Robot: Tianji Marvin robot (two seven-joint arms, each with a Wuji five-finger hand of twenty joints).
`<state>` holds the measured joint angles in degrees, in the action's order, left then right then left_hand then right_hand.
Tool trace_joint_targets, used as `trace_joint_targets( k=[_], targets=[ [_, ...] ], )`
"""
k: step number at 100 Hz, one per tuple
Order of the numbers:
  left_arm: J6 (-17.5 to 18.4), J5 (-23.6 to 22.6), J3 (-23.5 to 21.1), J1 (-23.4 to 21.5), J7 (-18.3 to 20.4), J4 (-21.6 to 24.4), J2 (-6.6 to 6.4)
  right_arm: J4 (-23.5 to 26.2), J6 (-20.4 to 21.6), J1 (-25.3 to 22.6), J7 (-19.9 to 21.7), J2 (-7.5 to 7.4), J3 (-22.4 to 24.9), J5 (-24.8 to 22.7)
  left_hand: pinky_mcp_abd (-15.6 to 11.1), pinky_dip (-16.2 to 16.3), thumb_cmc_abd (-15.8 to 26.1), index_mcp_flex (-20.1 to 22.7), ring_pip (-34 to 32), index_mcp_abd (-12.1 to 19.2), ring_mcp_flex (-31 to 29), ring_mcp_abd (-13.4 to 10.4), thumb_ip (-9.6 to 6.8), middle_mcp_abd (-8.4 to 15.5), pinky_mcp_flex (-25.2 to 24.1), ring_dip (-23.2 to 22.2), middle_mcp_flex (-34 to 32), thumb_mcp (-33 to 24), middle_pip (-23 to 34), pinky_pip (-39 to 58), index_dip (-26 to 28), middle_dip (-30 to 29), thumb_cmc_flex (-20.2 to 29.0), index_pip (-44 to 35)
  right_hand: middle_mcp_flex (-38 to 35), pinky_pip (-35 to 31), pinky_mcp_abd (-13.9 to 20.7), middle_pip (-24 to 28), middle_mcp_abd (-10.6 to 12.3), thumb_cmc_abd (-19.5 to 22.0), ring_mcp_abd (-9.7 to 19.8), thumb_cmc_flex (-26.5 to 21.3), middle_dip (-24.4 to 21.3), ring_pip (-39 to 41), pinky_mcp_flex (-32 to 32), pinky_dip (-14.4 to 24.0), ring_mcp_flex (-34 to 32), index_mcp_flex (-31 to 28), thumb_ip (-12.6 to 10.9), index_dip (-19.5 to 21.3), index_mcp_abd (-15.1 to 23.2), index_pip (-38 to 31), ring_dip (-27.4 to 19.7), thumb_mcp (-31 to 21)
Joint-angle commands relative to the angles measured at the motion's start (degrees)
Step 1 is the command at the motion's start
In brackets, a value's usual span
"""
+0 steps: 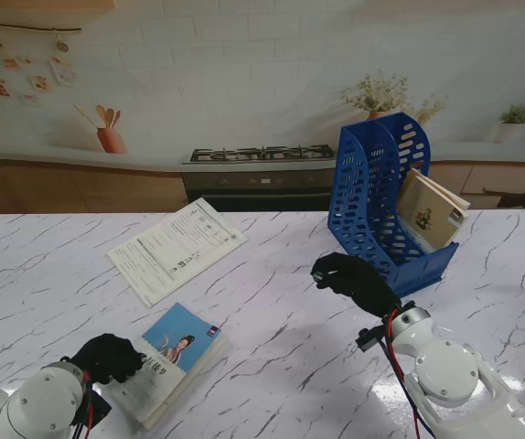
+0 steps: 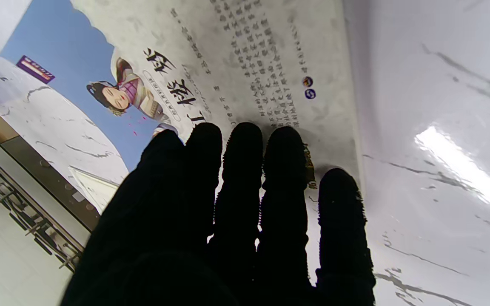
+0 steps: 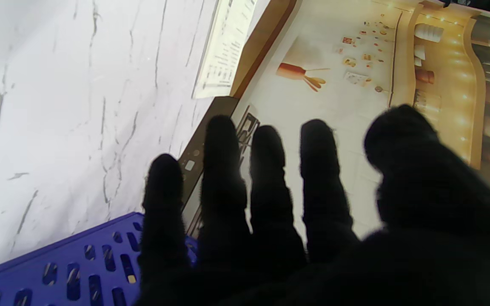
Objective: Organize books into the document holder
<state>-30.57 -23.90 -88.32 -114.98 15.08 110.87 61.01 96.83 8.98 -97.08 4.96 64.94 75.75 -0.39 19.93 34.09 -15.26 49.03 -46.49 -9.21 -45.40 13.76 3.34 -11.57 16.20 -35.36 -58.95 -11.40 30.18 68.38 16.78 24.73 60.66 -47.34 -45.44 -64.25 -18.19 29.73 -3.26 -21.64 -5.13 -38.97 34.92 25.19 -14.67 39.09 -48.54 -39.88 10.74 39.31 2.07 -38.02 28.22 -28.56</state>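
Note:
A book with a blue cover and a drawn figure (image 1: pixel 178 358) lies flat on the marble table, near me on the left. My left hand (image 1: pixel 105 357) rests on its nearer left corner. In the left wrist view the fingers (image 2: pixel 245 170) lie straight and together on the cover (image 2: pixel 228 63), gripping nothing. The blue slotted document holder (image 1: pixel 380 197) stands upright at the far right, with a tan book (image 1: pixel 432 212) leaning in its right compartment. My right hand (image 1: pixel 354 282) hovers just in front of the holder, open and empty. In the right wrist view its fingers (image 3: pixel 266 170) spread mostly before the kitchen backdrop.
A white printed booklet (image 1: pixel 176 249) lies flat at the far left centre of the table, also visible in the right wrist view (image 3: pixel 226 46). Bare marble (image 1: pixel 281 311) stretches between the two hands. Behind the table's far edge runs a kitchen counter with a stove (image 1: pixel 258 155).

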Motion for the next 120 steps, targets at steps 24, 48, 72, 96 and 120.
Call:
trace_joint_targets(
  k=[24, 48, 72, 96, 120],
  targets=[
    [4.03, 2.28, 4.23, 2.05, 3.75, -4.81, -0.09, 0.25, 0.1, -0.36, 0.32, 0.25, 0.1, 0.42, -1.7, 0.49, -2.21, 2.36, 10.14, -0.48, -0.54, 7.86, 0.7, -2.84, 0.35, 5.83, -0.84, -3.07, -3.99, -0.78, -1.54, -2.32, -1.37, -0.59, -1.1, -0.7, -10.83, -0.14, 0.28, 0.24, -0.29, 0.2, -0.67, -0.05, -0.09, -0.59, -1.54, -0.46, -0.39, -0.91, 1.03, 1.01, -0.22, -0.36],
    [7.05, 2.97, 4.68, 1.68, -0.94, -4.33, 0.99, 0.41, 0.01, -0.47, 0.67, 0.17, 0.36, 0.47, 0.33, -0.85, -2.26, -5.21, 14.11, 2.65, 7.36, 7.05, 0.87, 0.24, -7.0, 6.49, 7.19, -2.1, -5.74, -5.13, -0.41, -2.32, -2.65, 1.91, -0.35, -0.36, -10.46, -0.47, 0.25, 0.91, -0.18, -0.13, -0.68, -0.59, 0.3, -0.83, -0.83, 0.18, -0.53, -0.92, 0.7, 1.35, -0.32, 0.12],
    [7.71, 0.27, 1.34, -2.8, -10.29, -0.72, 3.15, 0.26, 0.05, -0.34, 0.87, 0.17, 0.23, 0.82, 1.0, -3.15, -4.25, -10.16, 19.31, 5.24, 13.95, 5.68, 0.49, 0.25, -11.04, 6.2, 16.63, -1.17, -8.35, -9.95, 1.84, -1.9, -2.35, 6.61, 0.27, -0.01, -10.17, -0.44, 0.16, 1.35, -0.11, -0.85, -0.62, -0.79, 0.56, -1.02, -0.31, 0.52, -0.87, -0.72, 0.35, 1.62, -0.29, 1.25],
    [5.48, -1.3, -0.36, -4.34, -12.67, -0.23, 3.75, 0.24, 0.08, -0.27, 1.24, 0.1, 0.15, 1.03, 1.49, -3.73, -6.73, -11.21, 20.45, 6.22, 18.84, 4.19, 0.86, -0.64, -12.1, 3.13, 26.31, -5.29, -9.3, -10.41, 3.78, 0.62, -3.52, 8.96, -0.1, -0.07, -10.22, -0.17, 0.19, 1.06, -0.17, -1.16, -0.63, -0.5, 0.45, -1.01, -0.62, 0.1, -0.99, -0.6, 0.6, 1.56, -0.19, 1.94],
    [3.79, -1.25, -0.04, -4.0, -12.48, -0.94, 3.74, 0.08, 0.26, -0.1, 1.33, 0.11, -0.01, 1.36, 1.9, -1.61, -8.47, -11.16, 17.3, 4.91, 17.41, 4.04, 1.8, -2.02, -8.56, -1.13, 27.34, -10.51, -8.86, -6.04, 4.46, 1.47, -5.2, 9.77, -1.01, -0.65, -10.57, 0.0, 0.19, 0.49, -0.28, -0.79, -0.74, 0.02, -0.1, -0.78, -1.45, -0.65, -0.88, -0.73, 0.88, 1.29, -0.11, 1.48]
  ],
)
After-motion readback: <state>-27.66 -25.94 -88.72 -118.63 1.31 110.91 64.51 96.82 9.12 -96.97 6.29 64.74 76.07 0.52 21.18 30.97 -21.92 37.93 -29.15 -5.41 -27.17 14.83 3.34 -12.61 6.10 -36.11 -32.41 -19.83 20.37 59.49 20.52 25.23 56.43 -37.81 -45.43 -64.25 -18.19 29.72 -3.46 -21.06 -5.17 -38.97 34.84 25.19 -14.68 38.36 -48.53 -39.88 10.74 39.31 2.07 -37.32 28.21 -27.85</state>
